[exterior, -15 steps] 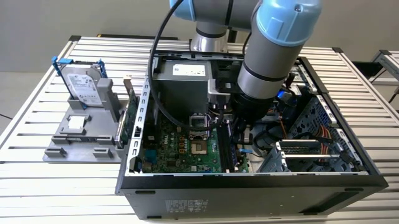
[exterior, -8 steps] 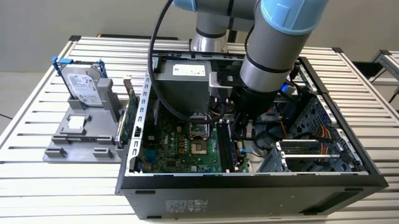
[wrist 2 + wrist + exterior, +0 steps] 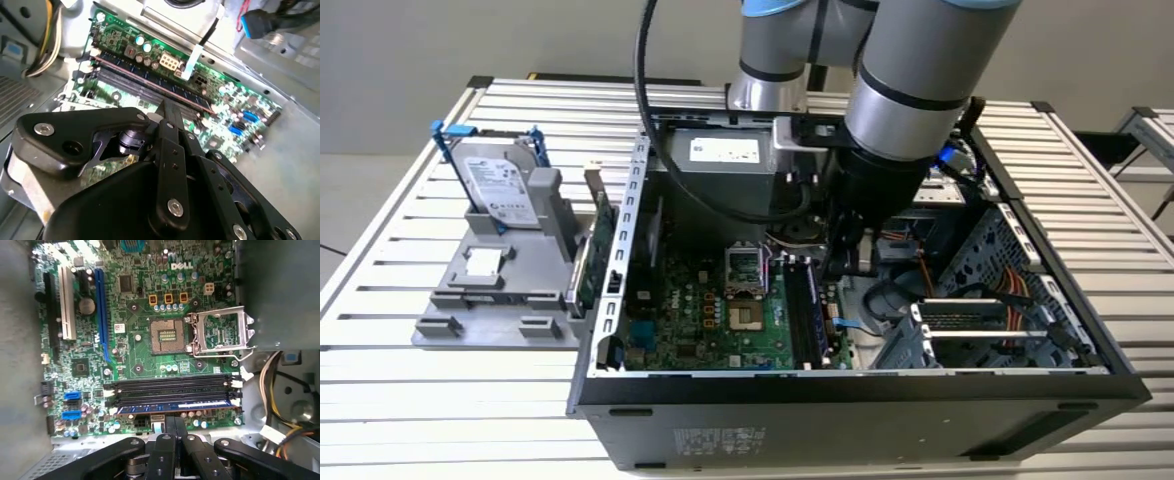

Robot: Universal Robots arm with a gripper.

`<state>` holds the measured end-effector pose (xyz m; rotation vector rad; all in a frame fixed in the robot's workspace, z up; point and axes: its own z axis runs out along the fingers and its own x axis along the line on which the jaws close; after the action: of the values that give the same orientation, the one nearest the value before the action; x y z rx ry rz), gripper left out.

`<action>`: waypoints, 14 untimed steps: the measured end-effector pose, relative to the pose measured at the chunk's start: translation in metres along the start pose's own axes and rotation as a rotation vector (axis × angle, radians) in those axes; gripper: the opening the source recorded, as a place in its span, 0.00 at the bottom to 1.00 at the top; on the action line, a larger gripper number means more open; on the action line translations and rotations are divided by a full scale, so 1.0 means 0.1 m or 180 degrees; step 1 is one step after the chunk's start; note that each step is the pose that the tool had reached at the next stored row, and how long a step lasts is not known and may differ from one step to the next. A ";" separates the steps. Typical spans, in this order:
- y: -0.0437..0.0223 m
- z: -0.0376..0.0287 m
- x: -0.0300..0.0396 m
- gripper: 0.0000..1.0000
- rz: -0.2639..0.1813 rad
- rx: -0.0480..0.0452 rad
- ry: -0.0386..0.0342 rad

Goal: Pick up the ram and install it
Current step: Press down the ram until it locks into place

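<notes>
The ram (image 3: 175,405) is a long dark blue stick lying in the memory slot nearest my gripper, with its white end clips (image 3: 237,402) beside it. In the second wrist view the ram (image 3: 150,82) runs as a thin dark strip across the green motherboard (image 3: 225,125). My gripper (image 3: 175,419) has its two black fingers pressed together with no gap. Their tips hover above the ram, near its middle, and nothing is held between them. In the second wrist view the gripper (image 3: 167,107) is near the stick. The arm (image 3: 907,90) reaches down into the open computer case (image 3: 854,400).
Three empty black memory slots (image 3: 170,385) lie beside the ram, then the open processor socket (image 3: 167,335). Loose cables (image 3: 272,385) hang close by. A power supply (image 3: 720,150) and drive cage (image 3: 987,320) crowd the case. A hard drive (image 3: 500,180) and green card (image 3: 594,255) stand on a grey fixture outside.
</notes>
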<state>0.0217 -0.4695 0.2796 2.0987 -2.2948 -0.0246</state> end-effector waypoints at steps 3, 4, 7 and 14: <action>0.003 -0.108 0.001 0.00 0.0000 0.0000 0.0000; 0.004 -0.142 0.001 0.00 0.0000 0.0000 -0.0001; 0.006 -0.204 0.003 0.00 0.0000 -0.0001 0.0000; 0.007 -0.229 0.003 0.00 0.0000 -0.0001 -0.0001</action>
<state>0.0217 -0.4695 0.3025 2.0988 -2.2948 -0.0251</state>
